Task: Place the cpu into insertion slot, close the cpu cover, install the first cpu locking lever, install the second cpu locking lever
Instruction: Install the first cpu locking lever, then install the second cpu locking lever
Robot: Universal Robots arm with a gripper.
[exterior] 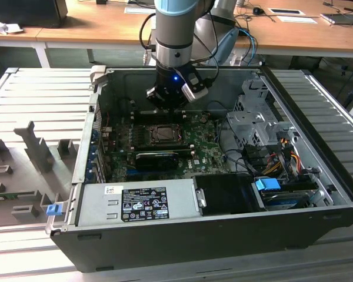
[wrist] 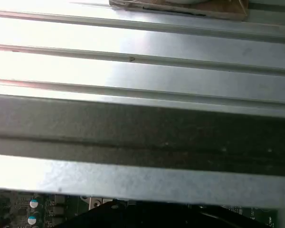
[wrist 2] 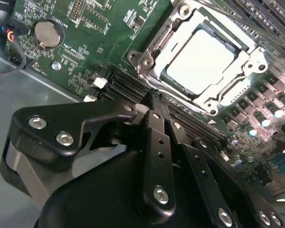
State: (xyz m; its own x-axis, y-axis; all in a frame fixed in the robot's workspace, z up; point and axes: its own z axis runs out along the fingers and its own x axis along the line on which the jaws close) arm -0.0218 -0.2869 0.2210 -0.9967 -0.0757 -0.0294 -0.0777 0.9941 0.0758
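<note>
In the second wrist view we see our claw (wrist 2: 154, 102) clenched on nothing, just beside the insertion slot (wrist 2: 206, 59). The cpu (wrist 2: 204, 57) sits inside it, with the cpu cover (wrist 2: 154, 52) down around it. We judge a misaimed push could scrape the green board (wrist 2: 99, 42) or bend a lever.

Open computer case (exterior: 317, 176), coin battery (wrist 2: 46, 33)
</note>
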